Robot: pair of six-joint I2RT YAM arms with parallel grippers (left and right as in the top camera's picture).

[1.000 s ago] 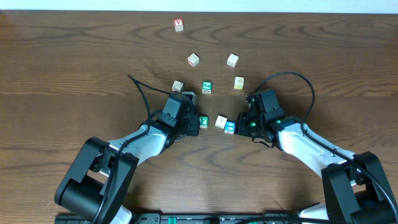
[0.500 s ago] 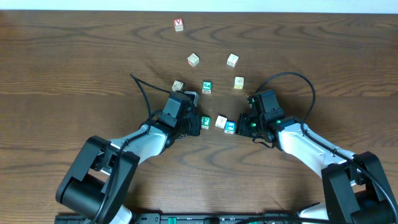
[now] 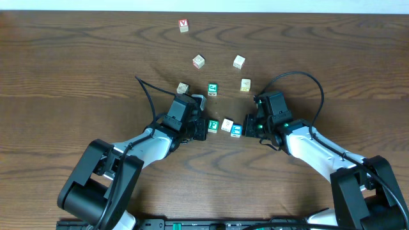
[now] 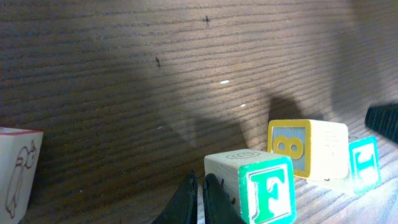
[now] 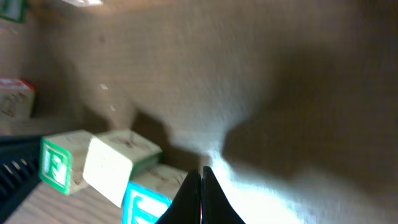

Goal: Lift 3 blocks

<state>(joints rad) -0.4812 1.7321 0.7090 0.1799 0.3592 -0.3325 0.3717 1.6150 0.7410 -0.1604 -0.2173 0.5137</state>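
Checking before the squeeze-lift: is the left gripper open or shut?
Shut. In the left wrist view, the left gripper has its jaws pressed together, nothing between them, beside the green F block.

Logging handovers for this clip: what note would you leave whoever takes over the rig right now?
Left gripper: shut, empty, tips beside the green F block.
Right gripper: shut, empty, by the blue block.
Green, cream block and blue sit in a row between the grippers, apparently on the table.
Done: row lined up, nothing lifted.
Left: probably squeeze the row from both ends and lift all three.
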